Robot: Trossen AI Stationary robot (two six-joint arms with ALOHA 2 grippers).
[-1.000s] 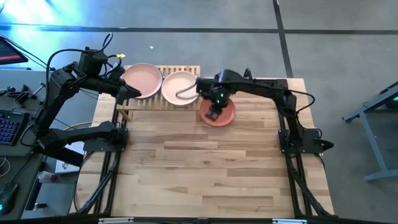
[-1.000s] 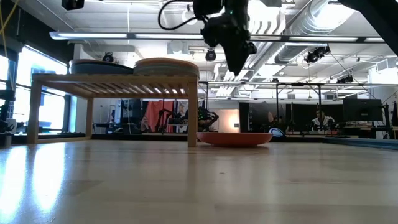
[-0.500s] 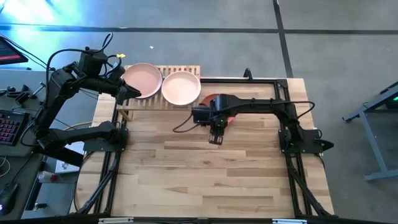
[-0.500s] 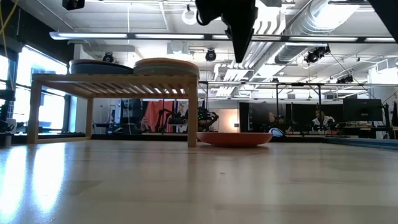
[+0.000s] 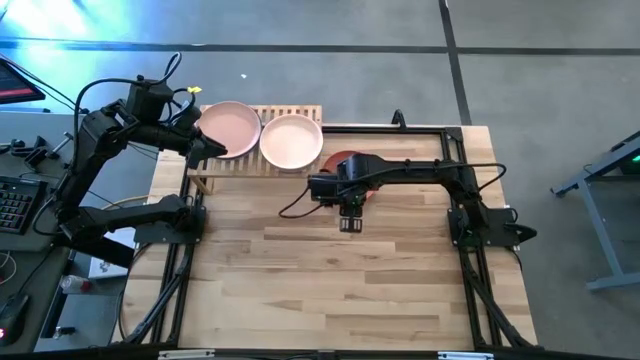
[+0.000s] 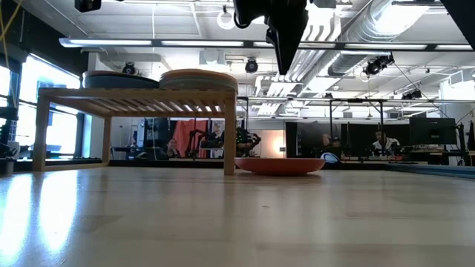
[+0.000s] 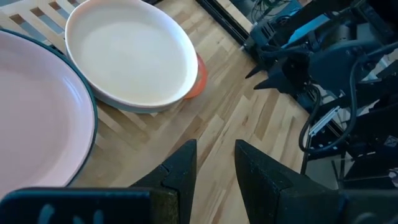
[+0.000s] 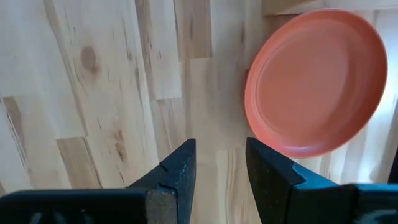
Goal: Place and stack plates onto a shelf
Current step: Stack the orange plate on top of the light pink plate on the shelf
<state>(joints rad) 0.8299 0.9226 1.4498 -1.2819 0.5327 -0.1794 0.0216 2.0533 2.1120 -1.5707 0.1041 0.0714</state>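
The light-wood shelf (image 5: pixel 262 162) stands at the table's far left and carries two plate stacks. The left stack is topped by a pink plate (image 5: pixel 229 127), the right one by a beige plate (image 5: pixel 291 140). A terracotta plate (image 5: pixel 346 160) lies flat on the table just right of the shelf, partly under my right arm; it also shows in the low view (image 6: pixel 280 165). My right gripper (image 5: pixel 349 224) hovers open above bare table on the near side of that plate (image 8: pixel 317 81). My left gripper (image 5: pixel 205 152) waits open at the shelf's left end, beside the pink plate (image 7: pixel 37 118).
The plank tabletop (image 5: pixel 330 280) spreads bare from the shelf to its near edge. A black frame rail (image 5: pixel 420 128) runs along the far right edge. Desks, cables and a keyboard (image 5: pixel 15 205) sit off the table's left side.
My right gripper has drawn away from above the terracotta plate, moving toward the table's near edge, and has swung from a tilt to pointing straight down. The plate has stayed flat on the table.
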